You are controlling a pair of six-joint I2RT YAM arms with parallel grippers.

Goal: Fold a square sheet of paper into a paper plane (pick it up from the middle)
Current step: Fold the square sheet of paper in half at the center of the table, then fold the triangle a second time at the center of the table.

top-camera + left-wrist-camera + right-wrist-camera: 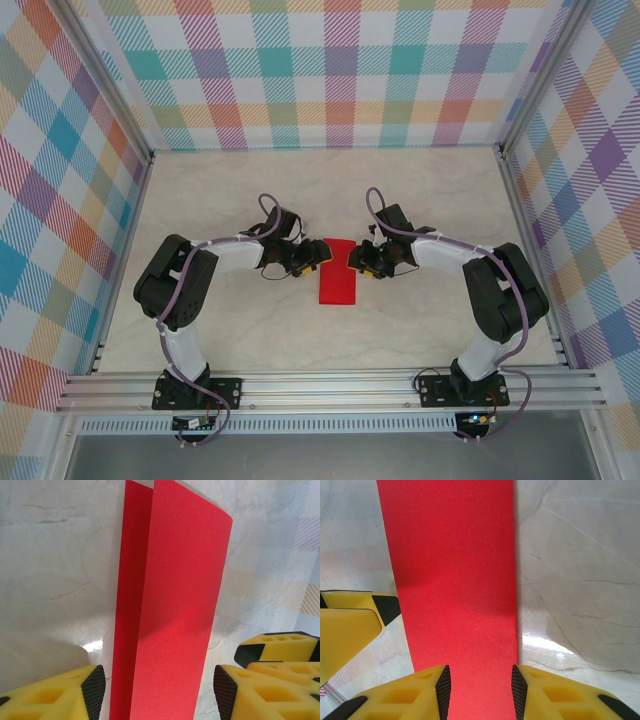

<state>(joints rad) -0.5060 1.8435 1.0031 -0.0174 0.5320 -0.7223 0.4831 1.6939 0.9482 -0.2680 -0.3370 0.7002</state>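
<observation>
The square sheet of paper (338, 284) is bright red and lies on the table folded in half into a long rectangle; no paper plane shape is in view. In the left wrist view its top flap (175, 610) stands slightly lifted off the lower layer along the left side. My left gripper (317, 262) is at the sheet's far left corner. It is open, its pads (94, 692) straddling the strip without touching it. My right gripper (353, 262) is at the far right corner, open just above the paper (455, 580), with its pads (519, 692) apart.
The two grippers face each other a few centimetres apart over the sheet's far end. The right gripper's yellow finger (277, 647) shows beside the left one. The pale marble table (230, 200) is walled by checked panels, with a metal rail (330, 385) along the near edge.
</observation>
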